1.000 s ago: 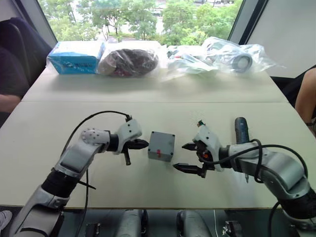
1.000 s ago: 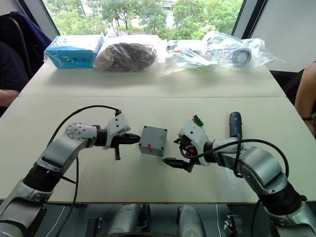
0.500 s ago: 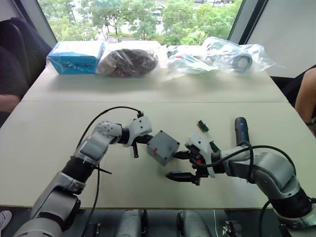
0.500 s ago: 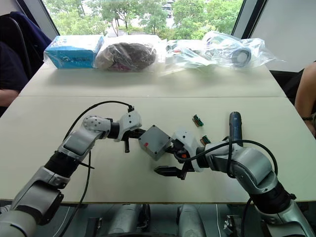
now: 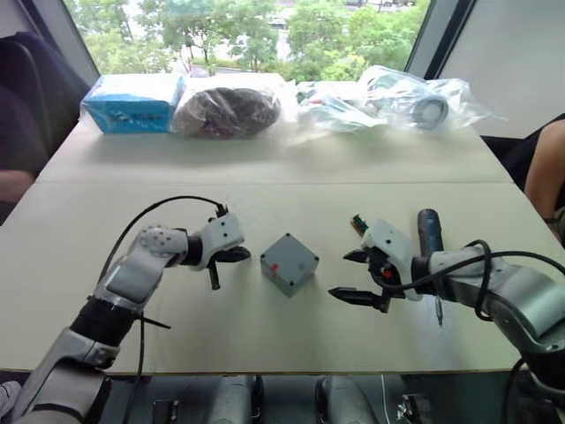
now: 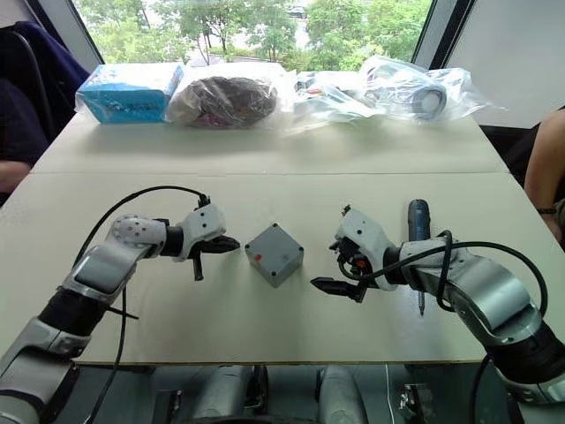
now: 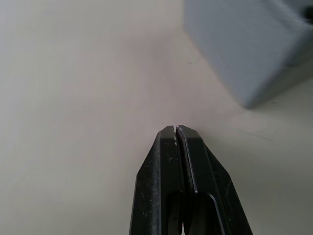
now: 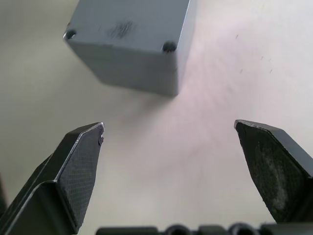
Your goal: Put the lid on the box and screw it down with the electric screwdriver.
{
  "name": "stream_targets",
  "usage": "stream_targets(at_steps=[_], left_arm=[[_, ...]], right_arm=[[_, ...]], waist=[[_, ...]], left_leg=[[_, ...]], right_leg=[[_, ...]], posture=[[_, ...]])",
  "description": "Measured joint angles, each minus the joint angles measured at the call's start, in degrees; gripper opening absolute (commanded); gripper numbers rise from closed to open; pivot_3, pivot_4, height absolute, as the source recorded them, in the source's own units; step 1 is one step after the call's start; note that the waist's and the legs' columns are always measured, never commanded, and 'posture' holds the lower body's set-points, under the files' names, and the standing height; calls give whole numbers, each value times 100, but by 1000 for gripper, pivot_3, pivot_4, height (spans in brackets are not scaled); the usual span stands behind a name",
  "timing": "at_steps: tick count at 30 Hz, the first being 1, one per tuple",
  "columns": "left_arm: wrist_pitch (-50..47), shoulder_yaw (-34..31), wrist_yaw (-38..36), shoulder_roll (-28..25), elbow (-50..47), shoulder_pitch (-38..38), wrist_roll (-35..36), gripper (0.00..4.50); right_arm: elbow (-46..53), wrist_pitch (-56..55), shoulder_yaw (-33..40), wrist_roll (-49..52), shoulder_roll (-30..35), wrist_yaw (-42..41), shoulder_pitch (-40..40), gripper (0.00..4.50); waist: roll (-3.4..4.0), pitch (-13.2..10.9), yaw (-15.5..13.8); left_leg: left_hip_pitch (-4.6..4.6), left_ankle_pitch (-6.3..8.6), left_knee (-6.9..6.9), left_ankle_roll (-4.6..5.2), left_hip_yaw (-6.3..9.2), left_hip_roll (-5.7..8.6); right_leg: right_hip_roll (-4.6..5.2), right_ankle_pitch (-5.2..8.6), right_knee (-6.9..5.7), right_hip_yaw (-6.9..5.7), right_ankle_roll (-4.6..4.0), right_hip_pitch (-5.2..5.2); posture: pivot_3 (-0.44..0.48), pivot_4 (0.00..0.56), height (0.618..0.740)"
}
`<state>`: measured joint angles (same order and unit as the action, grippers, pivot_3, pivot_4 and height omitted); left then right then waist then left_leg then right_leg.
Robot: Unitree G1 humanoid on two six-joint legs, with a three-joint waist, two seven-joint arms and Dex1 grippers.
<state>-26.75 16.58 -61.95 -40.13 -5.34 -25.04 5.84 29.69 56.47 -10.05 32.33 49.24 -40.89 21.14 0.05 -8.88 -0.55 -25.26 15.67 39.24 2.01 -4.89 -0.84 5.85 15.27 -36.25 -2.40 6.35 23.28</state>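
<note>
— Where's the small square grey plastic box point(image 5: 289, 263)?
— On the pale table point(image 5: 265, 336), lid on, between both grippers, touching neither.
— Fingers?
— Left gripper point(image 5: 226, 265) pinched together, empty; right gripper point(image 5: 351, 276) spread wide. The dark blue pen-shaped electric screwdriver point(image 5: 430, 234) lies beyond the right arm.

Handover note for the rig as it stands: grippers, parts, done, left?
Left gripper: shut, empty, beside the box, not touching.
Right gripper: open, empty, on the box's other side, apart from it.
Box: on the table between the grippers, turned cornerwise, lid already on top.
Screwdriver: lying on the table past the right gripper, untouched.
Done: lid placed.
Left: pick up the screwdriver, drive the corner screws.
</note>
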Motion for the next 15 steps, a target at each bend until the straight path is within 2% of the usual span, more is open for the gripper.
stream_targets(at_steps=[3, 8, 15], left_arm=[[-218, 83, -44, 183, -276, 128, 120, 0], [-325, 195, 91, 457, -296, 86, 103, 0], [-305, 251, 261, 667, -130, -74, 43, 0]], right_arm=[[-276, -416, -434, -317, -326, -74, 158, 4462], [-296, -731, -790, -542, -356, -418, 159, 4462], [-62, -539, -812, -559, -373, -526, 27, 4462]], waist=[[-2, 1, -60], [-2, 1, -27], [-2, 1, -18]], left_leg=[[-3, 1, 3, 1, 5, 4], [-2, 0, 4, 0, 4, 6], [-1, 0, 4, 0, 4, 4]], right_leg=[[1, 0, 0, -4, 0, -3], [0, 0, -1, -3, 0, -4], [-1, 0, -4, -3, 0, -2]], posture=[[0, 150, 740], [0, 150, 740], [0, 150, 740]])
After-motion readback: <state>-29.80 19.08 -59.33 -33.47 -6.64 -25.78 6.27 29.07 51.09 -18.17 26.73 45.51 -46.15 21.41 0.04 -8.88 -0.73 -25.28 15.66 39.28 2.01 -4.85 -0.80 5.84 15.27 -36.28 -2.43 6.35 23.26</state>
